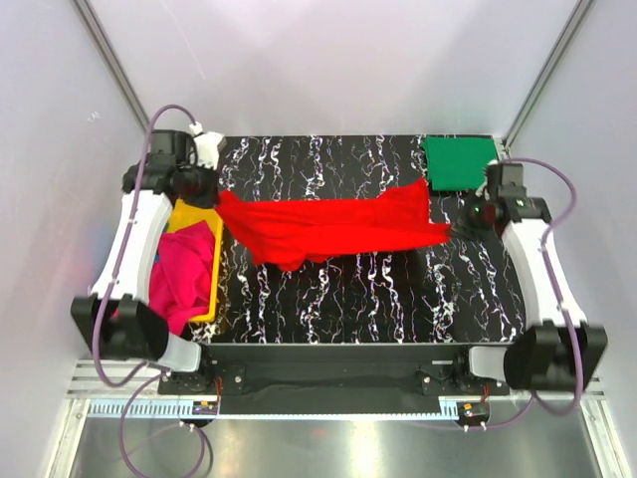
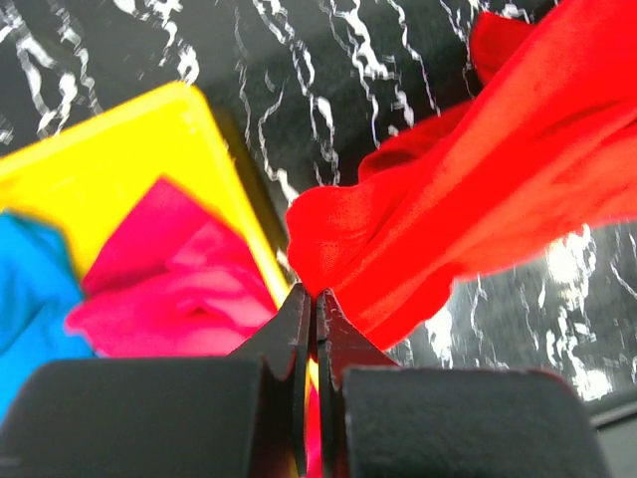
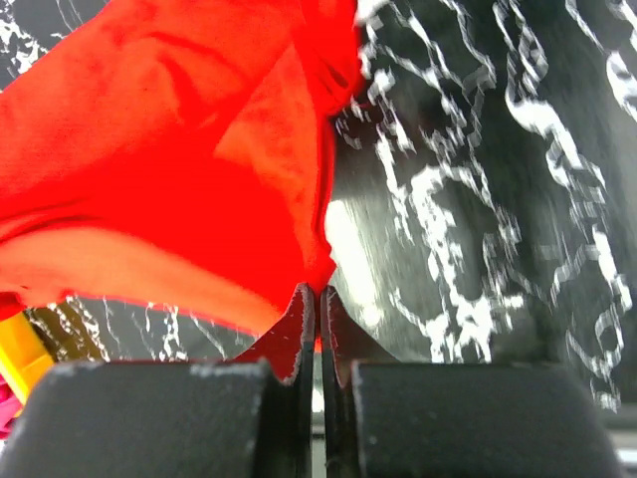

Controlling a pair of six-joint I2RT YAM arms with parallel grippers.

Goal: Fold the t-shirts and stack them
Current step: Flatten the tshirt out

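Tips of the left pincer [image 2: 311, 294] were pressed together on one bunched end of the red t-shirt [image 1: 328, 227]. Below that pincer and toward the near edge sat the yellow tray [image 1: 191, 215], holding a crumpled pink t-shirt [image 1: 184, 269] with a turquoise t-shirt [image 2: 25, 289] tucked at its left side. From the left pincer the red t-shirt stretched rightward as a wide band, its long axis running left to right across the black marbled table [image 1: 348, 299] and its middle drooping toward the near edge. It narrowed to a point at the right pincer [image 3: 318, 291], which was clamped shut on that end. Just beyond the right pincer, in the far right corner, a dark green t-shirt [image 1: 458, 161] lay folded flat and square.
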